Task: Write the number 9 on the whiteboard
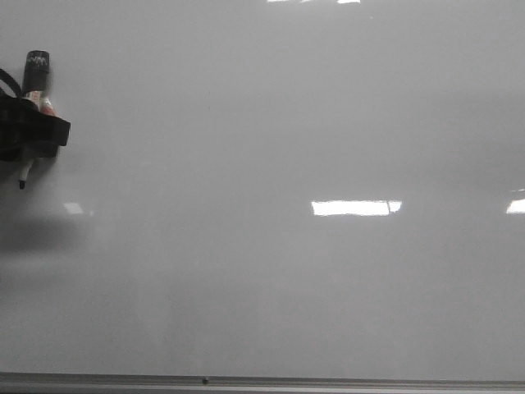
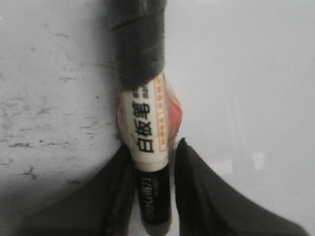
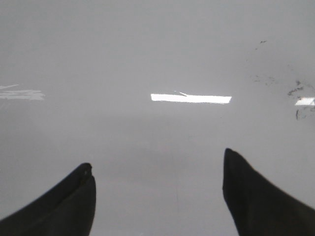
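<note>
Left gripper point(image 1: 33, 144) at left edge pinches a whiteboard marker point(image 1: 34, 90), tip down on the whiteboard point(image 1: 287, 287). Right gripper point(image 3: 157, 196) fingers spread, holding nothing.

Matte black, tapered end effector fingers point(image 3: 256, 196)

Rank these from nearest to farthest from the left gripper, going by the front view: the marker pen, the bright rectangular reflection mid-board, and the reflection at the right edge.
1. The marker pen, far left, clamped in the left gripper.
2. The rectangular reflection, right of centre on the whiteboard.
3. The right-edge reflection, farthest across.
</note>
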